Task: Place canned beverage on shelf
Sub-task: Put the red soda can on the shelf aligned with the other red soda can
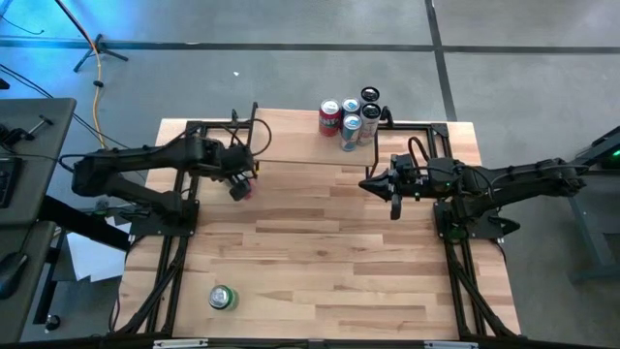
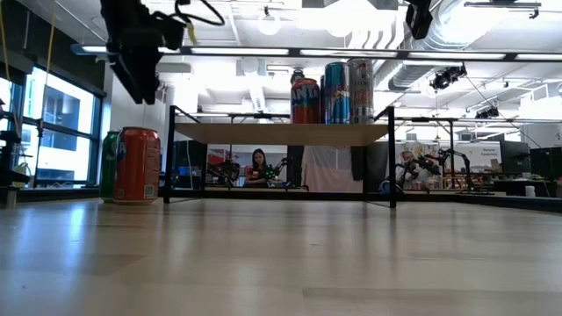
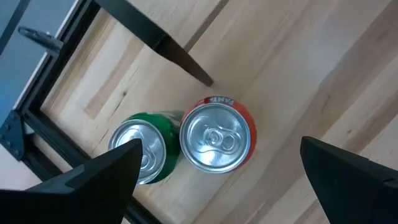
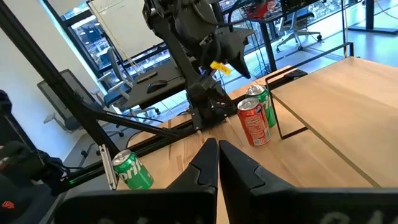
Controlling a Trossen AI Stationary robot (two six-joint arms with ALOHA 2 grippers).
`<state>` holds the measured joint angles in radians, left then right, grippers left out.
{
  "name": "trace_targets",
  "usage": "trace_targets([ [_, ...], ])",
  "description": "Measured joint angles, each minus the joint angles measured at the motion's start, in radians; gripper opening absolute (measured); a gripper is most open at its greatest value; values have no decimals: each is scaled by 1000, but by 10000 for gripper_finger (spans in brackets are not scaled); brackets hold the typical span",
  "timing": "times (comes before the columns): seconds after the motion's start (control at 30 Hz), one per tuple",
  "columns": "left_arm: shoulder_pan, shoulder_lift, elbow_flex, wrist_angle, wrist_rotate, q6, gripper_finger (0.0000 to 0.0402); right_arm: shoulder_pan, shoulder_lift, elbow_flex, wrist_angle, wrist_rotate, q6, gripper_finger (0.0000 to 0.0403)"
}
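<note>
The tabletop (image 1: 320, 242) is a big light-wood slab, and the shelf (image 2: 281, 132) stands along its far edge on thin black legs. The shelf already carries a cluster of cans (image 1: 351, 118) at its right end, packed close together.

The left arm hangs over the left part of the tabletop near the shelf's left end. The left gripper (image 3: 224, 168) has its jaws spread wide, pointing straight down above an orange can (image 3: 216, 140) that stands upright and touches a green can (image 3: 142, 151) beside it. Nothing's held yet. The right gripper (image 4: 217, 163) waits over the right side with its jaws pressed shut and empty. One more green can (image 1: 223, 297) sits alone near the front edge, well apart from the rest.

Looks like the orange can is the next pick. The worry is the green neighbour: the two touch, so a finger coming down on that side could land on the green rim, tip it, or clamp both. Later on, the crowded right end of the shelf could get bumped if the can is set too close to it.
</note>
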<state>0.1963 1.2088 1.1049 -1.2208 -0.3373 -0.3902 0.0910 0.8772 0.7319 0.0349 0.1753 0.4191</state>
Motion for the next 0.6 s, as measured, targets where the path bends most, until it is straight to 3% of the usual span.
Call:
trace_targets([
  [0.23,-1,43,0,-24,24,-31,395,0,0,0,0,8,0,0],
  [0.6,42,125,-72,-7,90,186,394,0,1,1,0,9,-26,0],
])
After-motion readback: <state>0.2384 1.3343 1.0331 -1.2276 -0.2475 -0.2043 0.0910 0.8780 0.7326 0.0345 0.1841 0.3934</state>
